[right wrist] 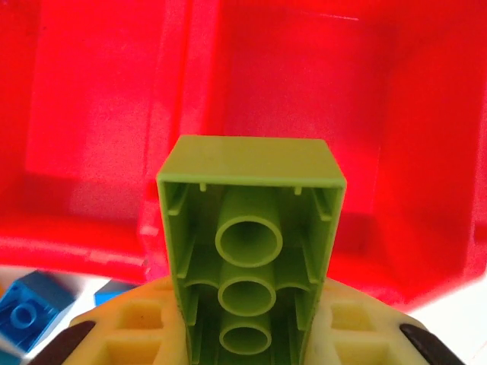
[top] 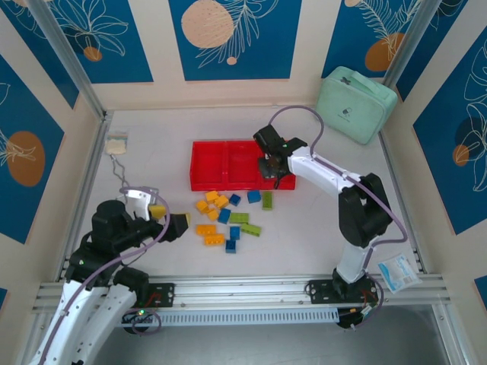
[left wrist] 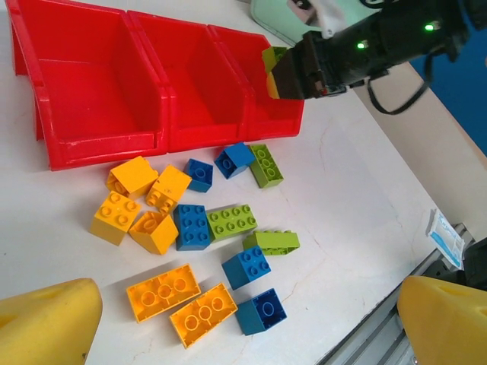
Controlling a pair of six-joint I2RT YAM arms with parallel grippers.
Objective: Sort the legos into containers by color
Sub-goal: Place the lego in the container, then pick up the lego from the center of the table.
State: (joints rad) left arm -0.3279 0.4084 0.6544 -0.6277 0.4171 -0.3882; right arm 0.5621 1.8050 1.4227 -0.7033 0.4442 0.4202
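Right gripper: my jaws clamped on light green brick, hollow underside toward wrist camera. Brick held above near rim of red tray, right-end compartment. Left gripper: jaws apart, left of loose legos on table.

Six yellow-orange, five blue, four green legos.

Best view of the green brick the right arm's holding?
Right wrist: the green brick sits centre frame, hollow underside up close between the fingers. Left wrist shows its green edge at the right gripper tip; top external, too small to tell.
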